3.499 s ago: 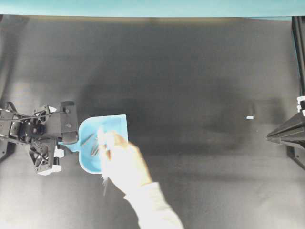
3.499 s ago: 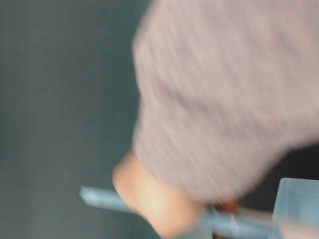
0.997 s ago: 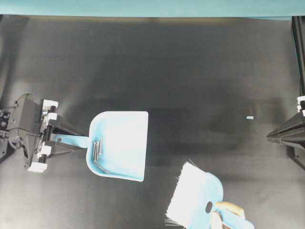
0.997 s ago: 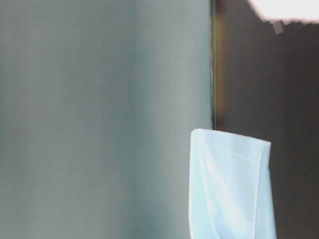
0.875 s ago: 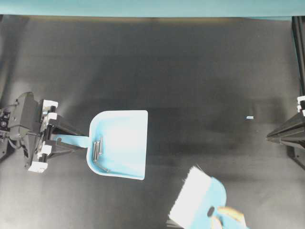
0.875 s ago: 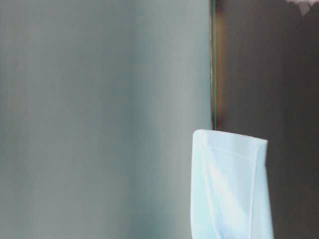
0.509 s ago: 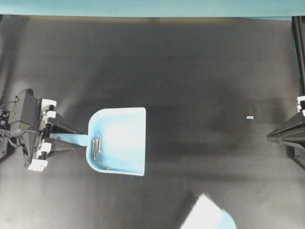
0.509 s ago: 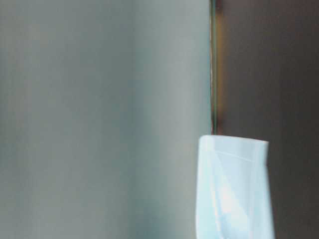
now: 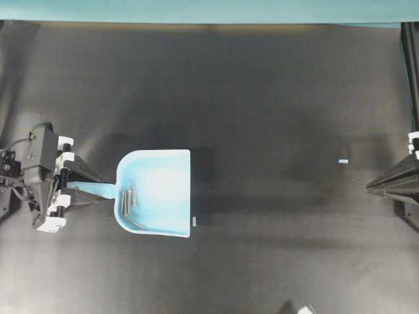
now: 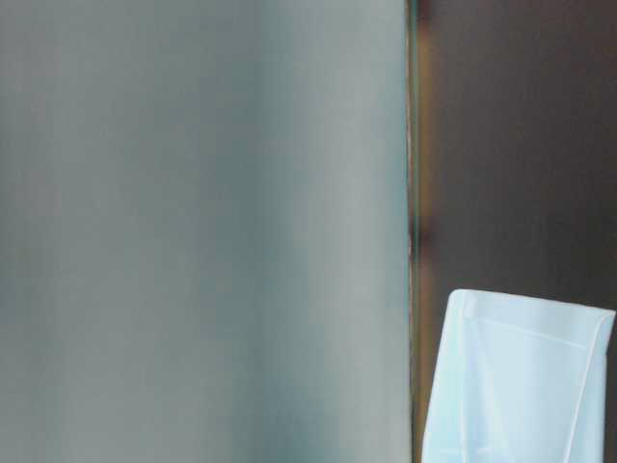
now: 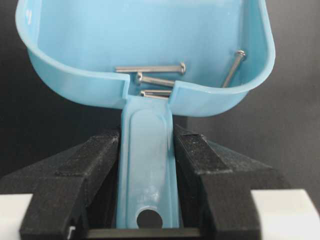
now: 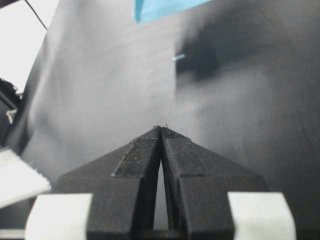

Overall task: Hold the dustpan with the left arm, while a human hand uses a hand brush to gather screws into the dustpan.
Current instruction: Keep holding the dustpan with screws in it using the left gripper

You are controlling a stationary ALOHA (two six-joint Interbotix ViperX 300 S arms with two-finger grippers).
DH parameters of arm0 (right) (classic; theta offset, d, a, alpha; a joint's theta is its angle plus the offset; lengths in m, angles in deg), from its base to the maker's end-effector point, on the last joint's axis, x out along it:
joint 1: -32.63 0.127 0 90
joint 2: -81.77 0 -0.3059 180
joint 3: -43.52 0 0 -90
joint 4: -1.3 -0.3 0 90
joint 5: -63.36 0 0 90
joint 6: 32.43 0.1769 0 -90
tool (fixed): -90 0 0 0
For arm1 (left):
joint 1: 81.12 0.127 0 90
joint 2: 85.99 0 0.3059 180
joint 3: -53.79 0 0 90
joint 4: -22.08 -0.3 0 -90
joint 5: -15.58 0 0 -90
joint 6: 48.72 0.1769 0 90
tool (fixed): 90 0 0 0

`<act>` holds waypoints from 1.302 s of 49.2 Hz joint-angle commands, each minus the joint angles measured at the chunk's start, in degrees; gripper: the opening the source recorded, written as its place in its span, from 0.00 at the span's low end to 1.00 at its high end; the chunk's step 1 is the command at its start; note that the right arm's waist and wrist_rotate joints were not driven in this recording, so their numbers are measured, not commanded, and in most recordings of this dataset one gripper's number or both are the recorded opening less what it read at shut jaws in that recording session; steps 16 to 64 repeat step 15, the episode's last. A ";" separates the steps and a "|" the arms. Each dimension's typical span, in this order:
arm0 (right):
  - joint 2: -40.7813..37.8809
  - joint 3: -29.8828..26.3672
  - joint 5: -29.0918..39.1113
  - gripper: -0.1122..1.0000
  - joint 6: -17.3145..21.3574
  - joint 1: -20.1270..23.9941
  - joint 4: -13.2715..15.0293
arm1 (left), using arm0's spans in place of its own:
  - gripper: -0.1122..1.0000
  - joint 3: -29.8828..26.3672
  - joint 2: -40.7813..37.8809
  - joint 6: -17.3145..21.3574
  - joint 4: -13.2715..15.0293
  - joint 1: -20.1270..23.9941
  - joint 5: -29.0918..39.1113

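Observation:
The light-blue dustpan [image 9: 160, 186] is held above the black table at the left, its wide front edge facing right. My left gripper [image 9: 84, 190] is shut on its pale handle [image 11: 147, 150], one finger on each side. Several silver screws [image 11: 150, 69] lie at the back of the pan, near the handle. Only a whitish sliver of the hand brush [image 9: 305, 310] shows at the bottom edge. The human hand is out of view. My right gripper [image 9: 370, 188] rests at the far right, shut with its tips [image 12: 161, 128] together and nothing between them.
A tiny white chip [image 9: 194, 221] lies just off the pan's front corner, and another chip [image 9: 342, 161] lies at the right. The table-level view shows the pan's front [image 10: 521, 386] against the dark table. A teal backdrop runs along the far edge.
The brush and hand have withdrawn off the bottom edge of the overhead view. The dustpan, still held, has shifted slightly left. The right arm has not moved.

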 commanded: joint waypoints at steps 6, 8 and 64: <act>-0.26 -0.35 -0.26 0.10 0.09 0.00 0.00 | 0.38 -0.79 0.26 -0.09 -0.18 0.26 -0.26; -0.26 -0.35 -0.26 0.10 0.09 0.00 0.00 | 0.38 -0.70 0.18 -0.09 -0.18 0.44 -0.26; -0.26 -0.35 -0.26 0.10 0.00 0.00 0.00 | 0.38 -0.62 0.00 -0.09 -0.18 0.62 -0.26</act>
